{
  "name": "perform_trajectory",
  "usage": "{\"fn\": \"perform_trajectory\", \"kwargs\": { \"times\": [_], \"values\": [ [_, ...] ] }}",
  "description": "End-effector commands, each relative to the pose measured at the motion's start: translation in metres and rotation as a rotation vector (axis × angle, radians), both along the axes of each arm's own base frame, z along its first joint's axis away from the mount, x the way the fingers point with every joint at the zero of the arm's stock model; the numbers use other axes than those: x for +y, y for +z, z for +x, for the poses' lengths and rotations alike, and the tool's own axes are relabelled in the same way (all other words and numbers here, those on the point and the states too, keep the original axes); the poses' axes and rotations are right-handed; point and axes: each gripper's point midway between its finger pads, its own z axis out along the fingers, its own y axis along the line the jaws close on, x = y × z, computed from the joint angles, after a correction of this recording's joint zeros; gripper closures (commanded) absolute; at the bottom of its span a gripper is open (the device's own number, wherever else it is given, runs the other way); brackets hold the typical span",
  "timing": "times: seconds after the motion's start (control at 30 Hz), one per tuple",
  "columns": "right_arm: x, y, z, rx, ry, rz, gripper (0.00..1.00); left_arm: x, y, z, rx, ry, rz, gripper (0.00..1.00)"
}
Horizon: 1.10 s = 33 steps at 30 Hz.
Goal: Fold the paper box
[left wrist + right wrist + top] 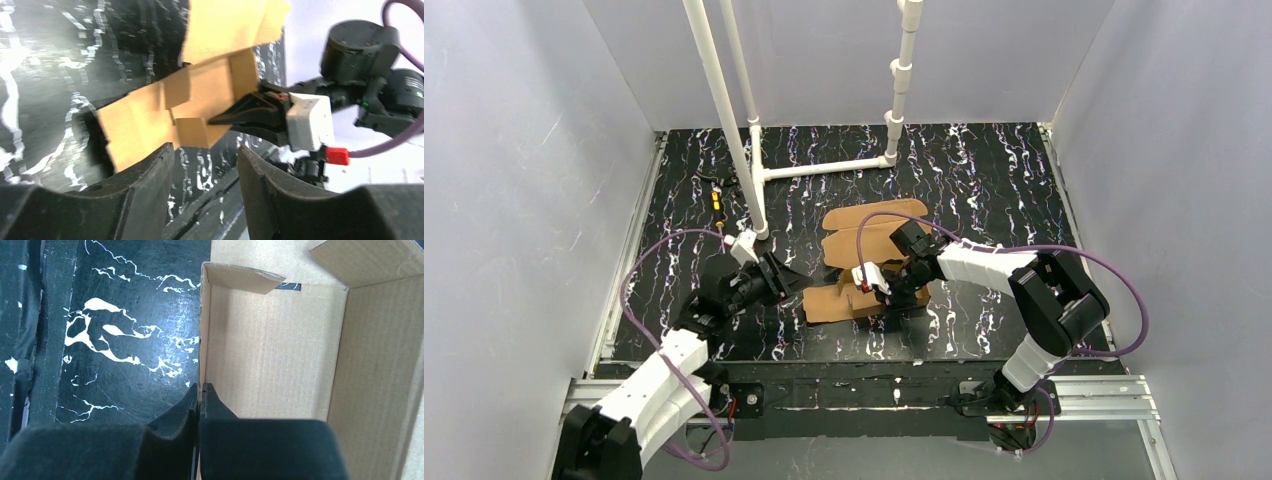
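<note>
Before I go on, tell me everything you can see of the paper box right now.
The paper box is plain brown corrugated cardboard, a die-cut sheet only partly folded: far flaps lie flat on the black marbled table, while side walls stand up around the base. A small corner tab leans inward. The right gripper is shut on one raised wall. The left gripper, open, sits close to a near flap, holding nothing.

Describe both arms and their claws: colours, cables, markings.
The left arm and right arm match: white shells alternating with black joint housings, each trailed by a looping purple cable. The left claw and right claw have matte black fingers. The right wrist carries a white block with a red tab.
</note>
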Motion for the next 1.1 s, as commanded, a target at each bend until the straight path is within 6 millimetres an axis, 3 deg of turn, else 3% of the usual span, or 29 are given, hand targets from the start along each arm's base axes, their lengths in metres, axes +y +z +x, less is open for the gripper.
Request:
{"fn": "perform_trajectory", "kwargs": {
  "times": [0.0, 0.07, 0.17, 0.33, 0.43, 0.73, 0.93, 1.07],
  "values": [
    [0.006, -0.001, 0.008, -0.02, 0.003, -0.006, 0.91, 0.046, -0.036, -0.006, 0.112, 0.174, 0.227, 0.61],
    [0.006, -0.001, 0.008, -0.02, 0.002, -0.006, 0.91, 0.059, -0.04, -0.007, 0.122, 0.213, 0.284, 0.69],
    [0.006, -0.001, 0.008, -0.019, 0.002, -0.007, 0.91, 0.064, -0.047, -0.012, 0.162, 0.218, 0.319, 0.67],
    [0.006, -0.001, 0.008, -0.019, 0.002, -0.007, 0.91, 0.048, -0.083, -0.024, 0.314, 0.167, 0.251, 0.65],
    [0.006, -0.001, 0.007, -0.019, 0.001, -0.009, 0.91, 0.037, -0.091, -0.022, 0.323, 0.162, 0.16, 0.66],
    [0.006, -0.001, 0.007, -0.014, 0.003, -0.009, 0.91, 0.048, -0.11, -0.025, 0.374, 0.191, 0.241, 0.79],
    [0.006, -0.001, 0.007, -0.013, 0.003, -0.007, 0.91, 0.033, -0.106, -0.018, 0.385, 0.116, 0.209, 0.88],
    [0.006, -0.001, 0.007, -0.011, 0.003, -0.008, 0.91, 0.023, -0.1, -0.012, 0.37, 0.06, 0.189, 0.99]
  ]
}}
